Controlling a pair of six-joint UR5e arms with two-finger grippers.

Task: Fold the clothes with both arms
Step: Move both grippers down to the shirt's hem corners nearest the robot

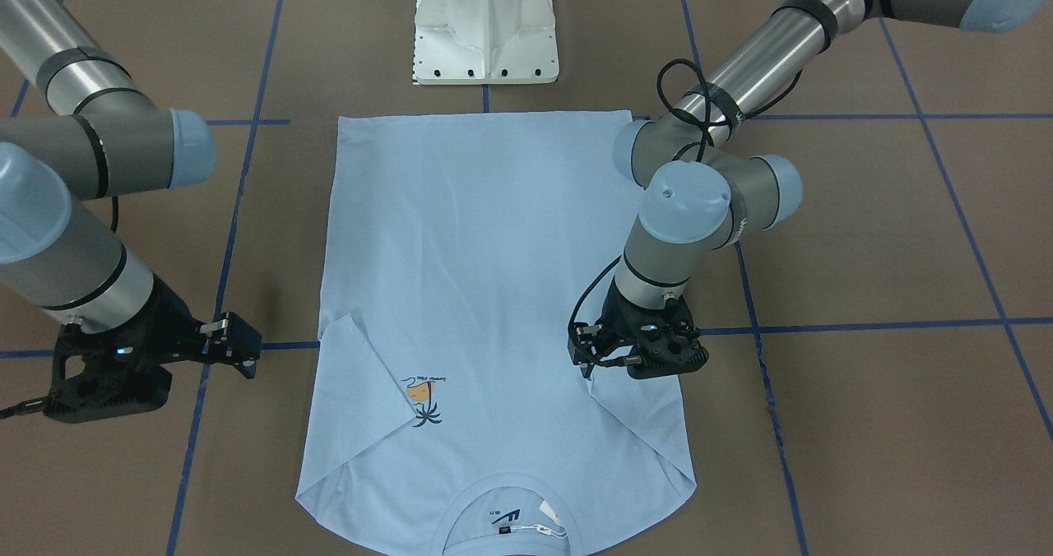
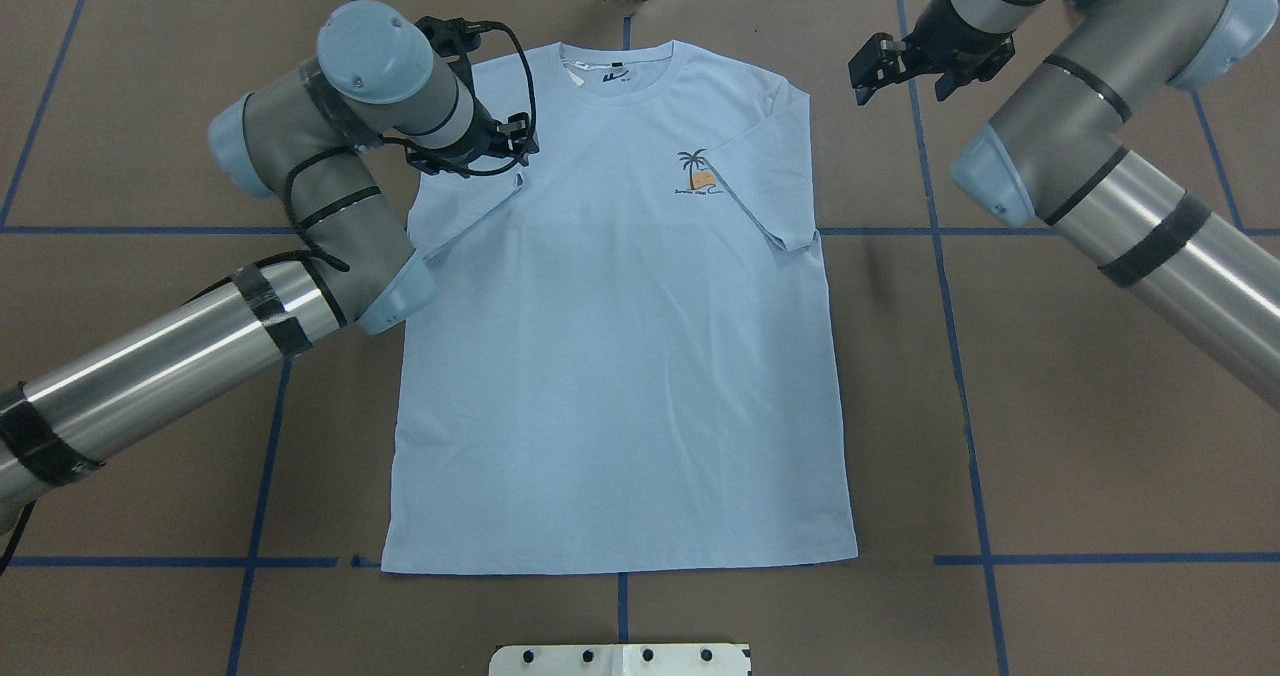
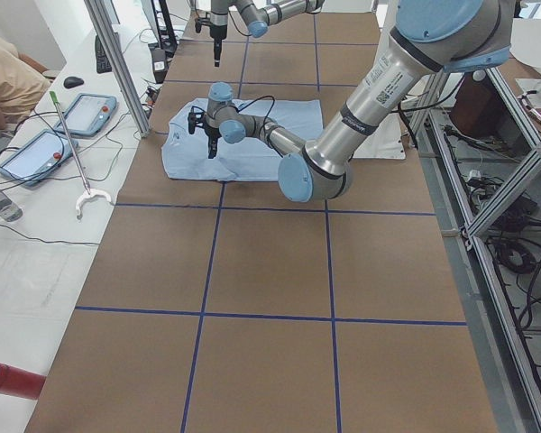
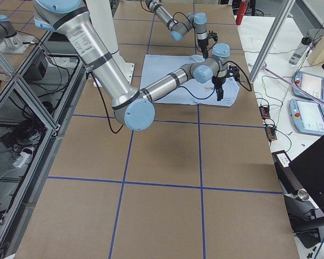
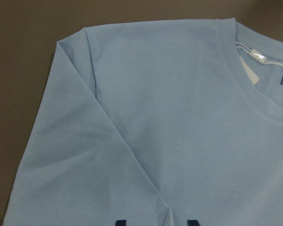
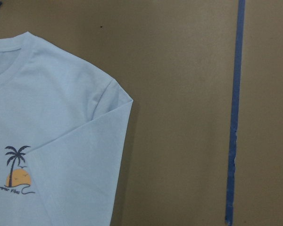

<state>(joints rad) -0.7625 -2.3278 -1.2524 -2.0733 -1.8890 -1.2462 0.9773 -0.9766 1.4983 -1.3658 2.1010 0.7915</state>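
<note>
The light blue T-shirt (image 2: pixel 620 356) lies flat on the brown table, collar (image 2: pixel 615 61) away from the robot's base, with both sleeves folded in over the chest. The palm-tree print (image 2: pixel 695 174) lies just beside one sleeve. My left gripper (image 2: pixel 520 161) stands low over the tip of the other folded sleeve (image 1: pixel 633 424). In the left wrist view its two dark fingertips (image 5: pixel 120 222) stand apart with a cloth crease between them. My right gripper (image 2: pixel 870 66) is open and empty above bare table, beside the shirt's shoulder (image 6: pixel 108 94).
The white pedestal base (image 1: pixel 485 25) stands just past the shirt's hem. Blue tape lines (image 6: pixel 233 117) cross the table. Tablets (image 3: pixel 81 113) and cables lie on the side bench beyond the table's far edge.
</note>
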